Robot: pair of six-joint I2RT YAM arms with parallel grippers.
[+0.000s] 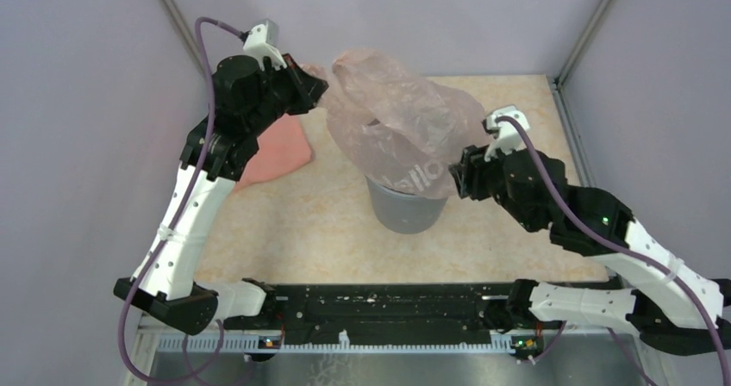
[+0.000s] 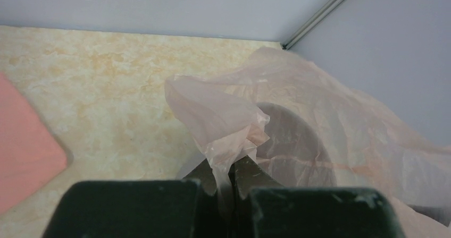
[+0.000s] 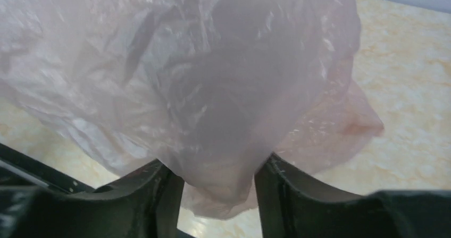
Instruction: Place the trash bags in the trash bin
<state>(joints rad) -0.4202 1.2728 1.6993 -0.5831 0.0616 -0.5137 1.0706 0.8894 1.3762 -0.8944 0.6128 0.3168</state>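
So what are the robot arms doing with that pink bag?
The robot is handling the trash bag, which drapes over the top of the trash bin. The left gripper has its jaws shut on a pinch of the bag's edge. The right gripper has its jaws apart around a fold on the other side.

The trash bag hangs between 2 claws: one fold sits inside the left claw, and its opposite side sags between the parted fingers of the right claw. The trash bin stands on the counter under the bag, just left of the right claw. A cloth lies on the counter left of the left claw.
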